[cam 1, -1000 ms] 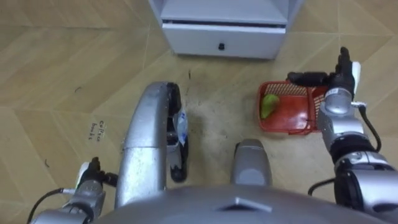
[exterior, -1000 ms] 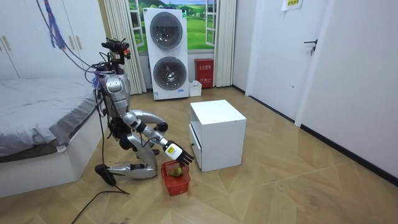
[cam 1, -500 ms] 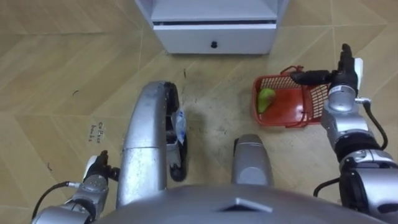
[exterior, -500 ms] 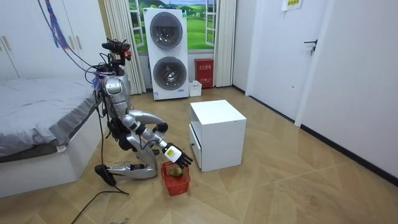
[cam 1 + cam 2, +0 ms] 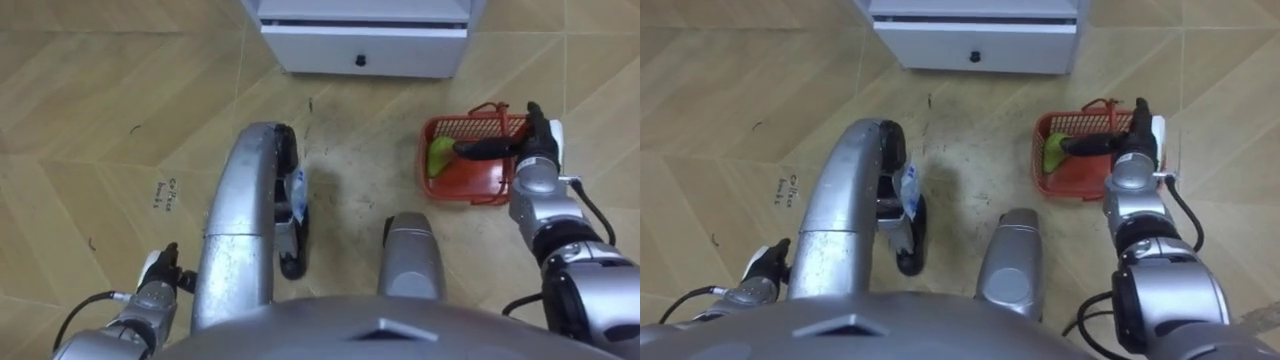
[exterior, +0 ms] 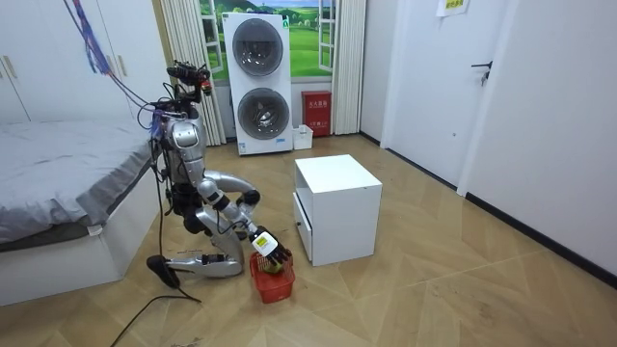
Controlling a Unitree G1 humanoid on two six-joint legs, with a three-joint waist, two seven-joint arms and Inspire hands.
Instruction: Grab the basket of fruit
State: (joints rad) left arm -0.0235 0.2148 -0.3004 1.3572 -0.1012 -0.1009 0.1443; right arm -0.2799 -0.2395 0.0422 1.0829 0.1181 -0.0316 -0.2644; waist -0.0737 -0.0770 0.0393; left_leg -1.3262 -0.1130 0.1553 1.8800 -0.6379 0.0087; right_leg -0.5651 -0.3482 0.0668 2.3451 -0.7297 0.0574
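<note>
Red basket (image 5: pixel 475 182) with one green fruit (image 5: pixel 438 157) inside

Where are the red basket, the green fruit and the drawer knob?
red basket (image 5: pixel 476 181), left eye view, bare floor inside.
green fruit (image 5: pixel 438 157), left eye view, its middle.
drawer knob (image 5: pixel 360 61), left eye view, knob centre.

basket (image 5: pixel 462 182) rim behind right hand (image 5: pixel 532 150)
</note>
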